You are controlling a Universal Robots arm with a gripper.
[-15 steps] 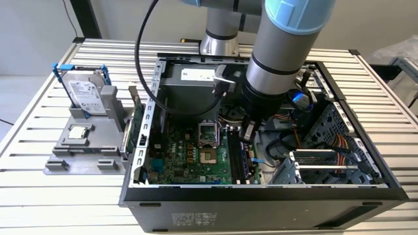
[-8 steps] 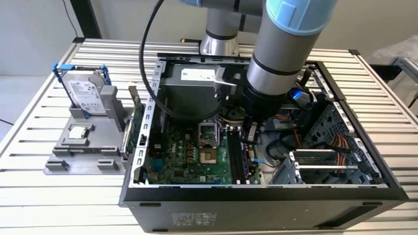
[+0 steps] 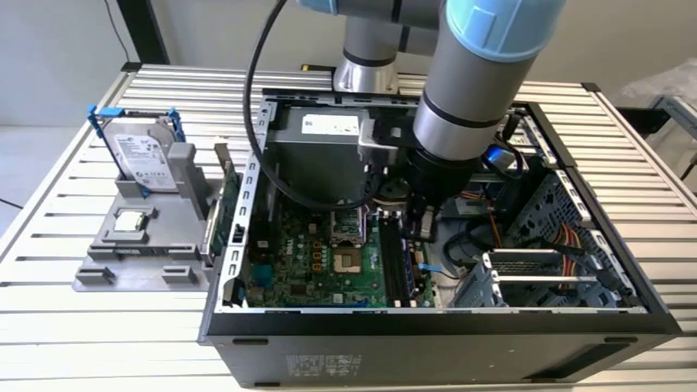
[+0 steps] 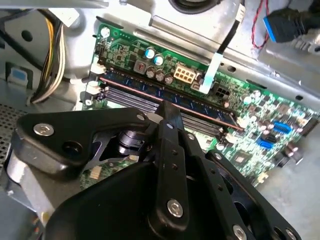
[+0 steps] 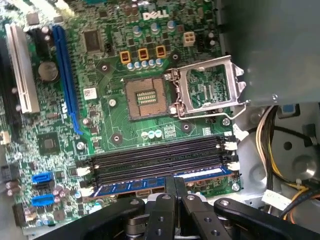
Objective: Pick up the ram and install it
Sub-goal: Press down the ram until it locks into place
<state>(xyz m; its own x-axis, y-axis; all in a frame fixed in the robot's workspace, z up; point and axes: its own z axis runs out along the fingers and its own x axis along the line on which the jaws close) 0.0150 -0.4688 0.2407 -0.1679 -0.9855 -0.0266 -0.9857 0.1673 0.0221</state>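
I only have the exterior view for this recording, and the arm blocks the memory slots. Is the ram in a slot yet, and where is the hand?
Observer: Yes. In both wrist views the ram stands on edge in the end slot of the row, the one farthest from the processor socket. The hand is right at the middle of its upper edge.
Operator: Are the other memory slots filled too?
Observer: No. In the first wrist view the dark slots between the ram and the socket hold nothing.
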